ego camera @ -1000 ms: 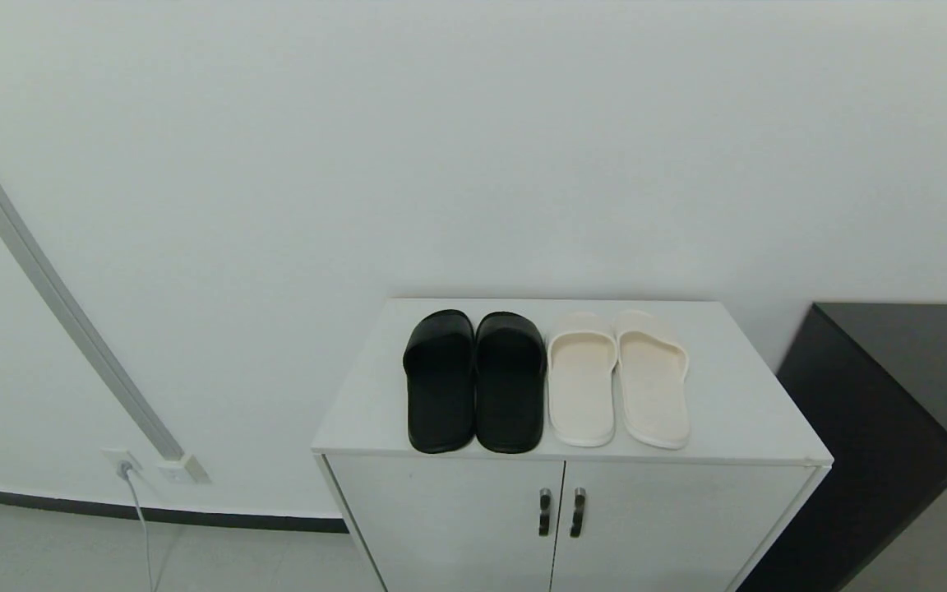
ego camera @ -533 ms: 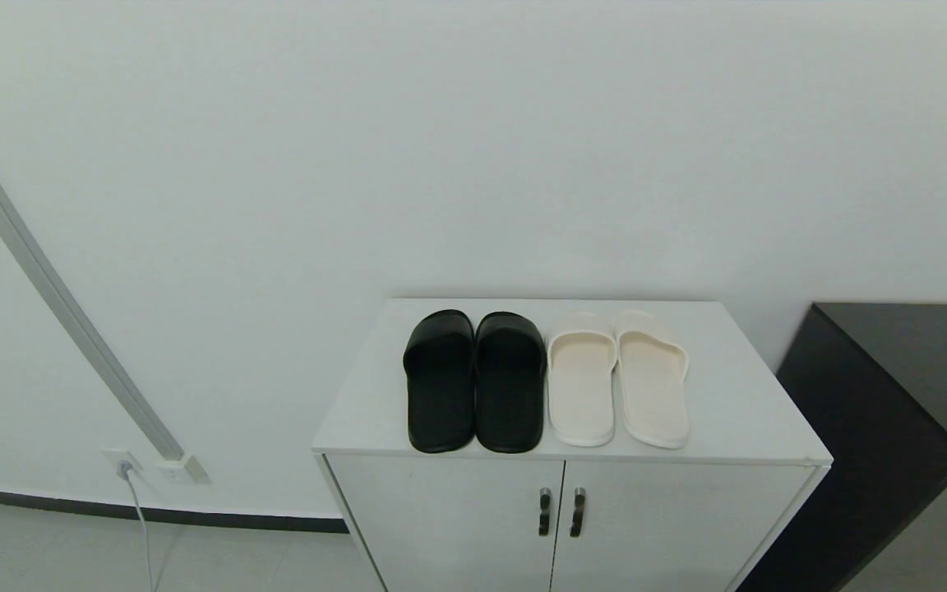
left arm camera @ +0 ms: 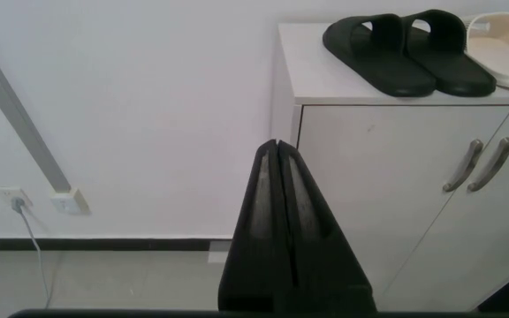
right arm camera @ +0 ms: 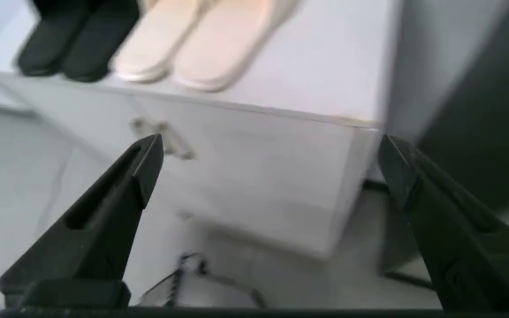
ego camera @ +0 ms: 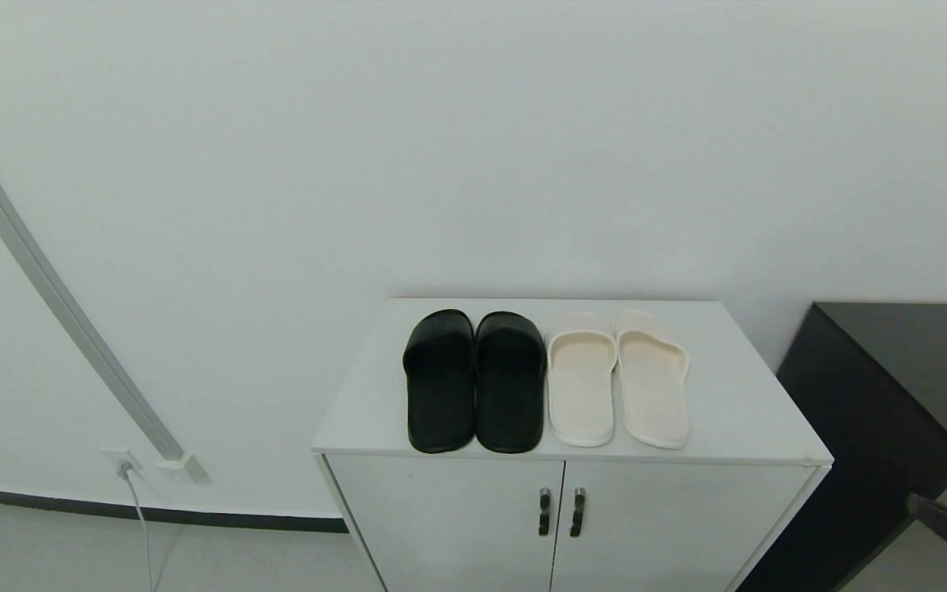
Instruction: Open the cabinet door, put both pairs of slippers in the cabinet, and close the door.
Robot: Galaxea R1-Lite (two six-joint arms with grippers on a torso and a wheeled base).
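1. Since half a second ago, a dark part of the right gripper (right arm camera: 269, 148) has poked into the head view at its lower right edge. The slippers and cabinet are unmoved.
2. The right gripper's fingers stand wide apart and hold nothing. They sit off the cabinet's right front corner.
3. The left gripper (left arm camera: 277, 146) has its fingers pressed together and empty. It is low, in front of the cabinet's left side.
4. The cabinet (ego camera: 736, 411) is white with both doors shut. Its two dark handles (ego camera: 561, 511) sit side by side at the middle seam. The lower part is cut off by the frame edge, and the inside is hidden behind the doors.
5. The black slippers (ego camera: 473, 382) lie on the worktop, left of middle, side by side with toes to the wall.
6. The cream slippers (ego camera: 617, 378) lie just beside them on the right, facing the same way. In the right wrist view both pairs are cut off at the edge.
7. A dark unit (ego camera: 893, 395) stands right of the cabinet, partly out of frame.
8. A wall socket (ego camera: 120, 464) with a cable is low on the left, and a grey conduit (ego camera: 54, 288) slants up from it.
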